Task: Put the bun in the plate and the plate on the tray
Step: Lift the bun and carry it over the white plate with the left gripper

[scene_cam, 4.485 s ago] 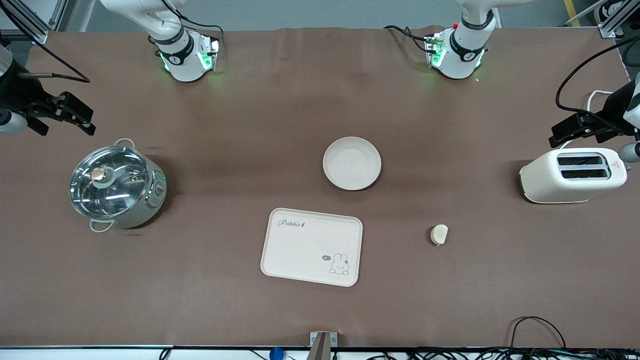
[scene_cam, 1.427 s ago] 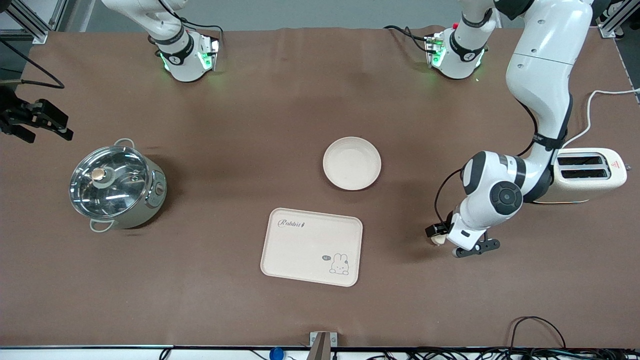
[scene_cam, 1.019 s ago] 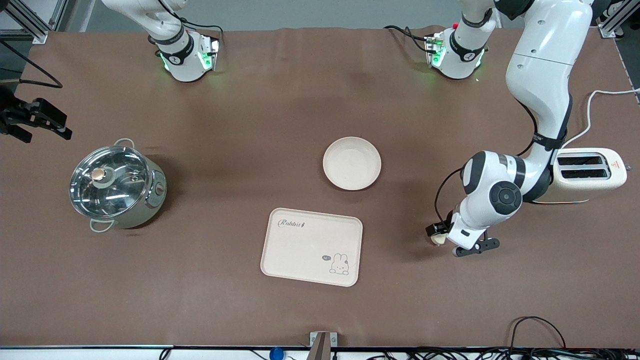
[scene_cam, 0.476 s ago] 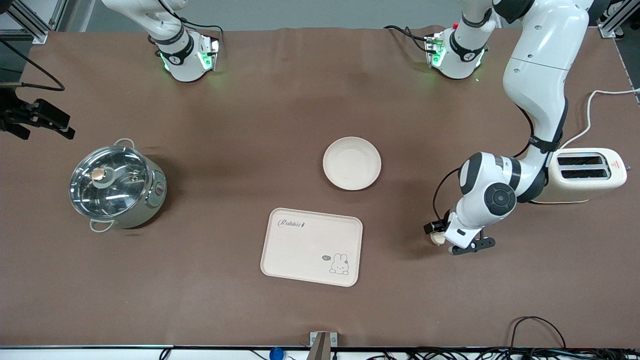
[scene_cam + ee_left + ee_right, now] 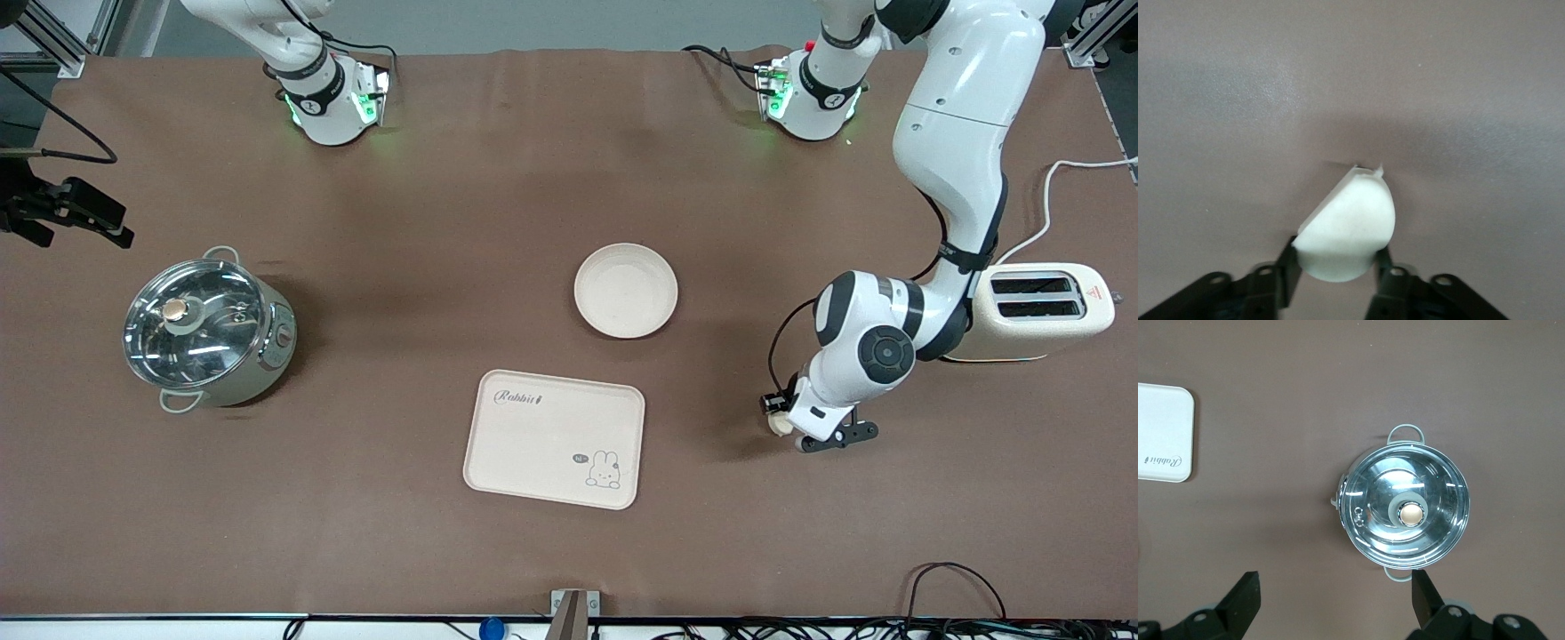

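The bun (image 5: 781,426) is a small pale half-moon lump toward the left arm's end of the table, nearer the front camera than the plate (image 5: 626,291). My left gripper (image 5: 781,416) is shut on the bun, low at the table; in the left wrist view the bun (image 5: 1348,230) sits between the two black fingers (image 5: 1286,268). The round speckled plate is empty. The rectangular "Rabbit" tray (image 5: 554,438) lies nearer the camera than the plate and is empty; its corner shows in the right wrist view (image 5: 1163,433). My right gripper (image 5: 78,227) hangs open and empty, high over the right arm's end of the table (image 5: 1335,603).
A steel pot with a glass lid (image 5: 206,329) stands toward the right arm's end, under the right wrist camera (image 5: 1405,509). A white toaster (image 5: 1040,307) with a cable stands at the left arm's end, beside the left arm's elbow.
The left arm has come down from the toaster end onto the bun and closed on it; over the last second its wrist shifted slightly. The right gripper barely moved.
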